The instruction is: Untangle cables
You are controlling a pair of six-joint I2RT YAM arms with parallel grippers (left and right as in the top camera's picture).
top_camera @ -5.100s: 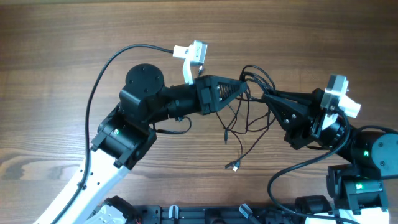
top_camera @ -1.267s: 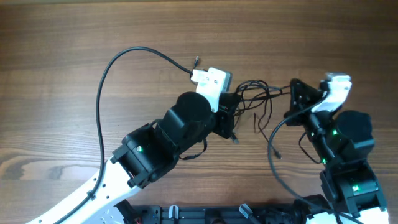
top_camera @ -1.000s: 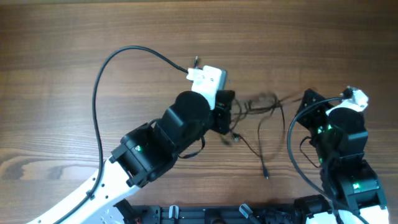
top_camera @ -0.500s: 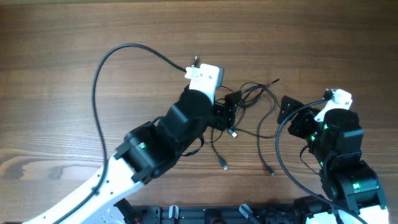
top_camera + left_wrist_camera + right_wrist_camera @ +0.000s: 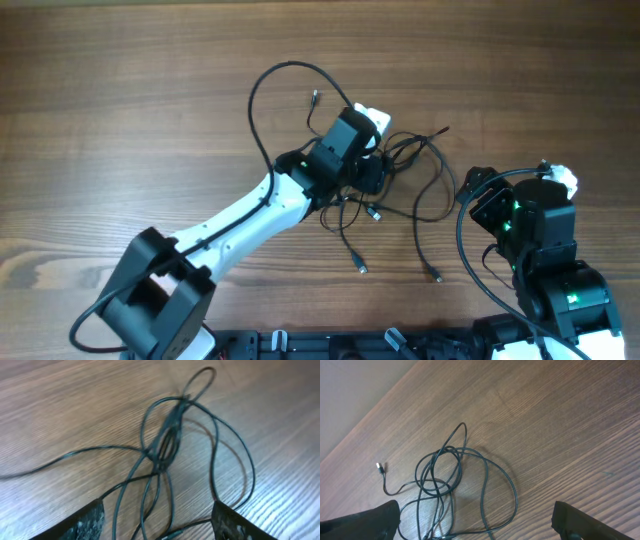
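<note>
Seeking a hold seems the step in hand; the left pincer [image 5: 157,510] stands partly open and empty, the knotted cables [image 5: 165,445] lying on the bench [image 5: 120,90] just ahead; next it should close on one strand beside the knot; the right pincer [image 5: 476,510], fully spread and empty, faces the bunch, near but apart.

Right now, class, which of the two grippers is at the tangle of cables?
The left gripper: its open fingers are still above the cables. The right gripper stands off to one side, open, touching no cable.
</note>
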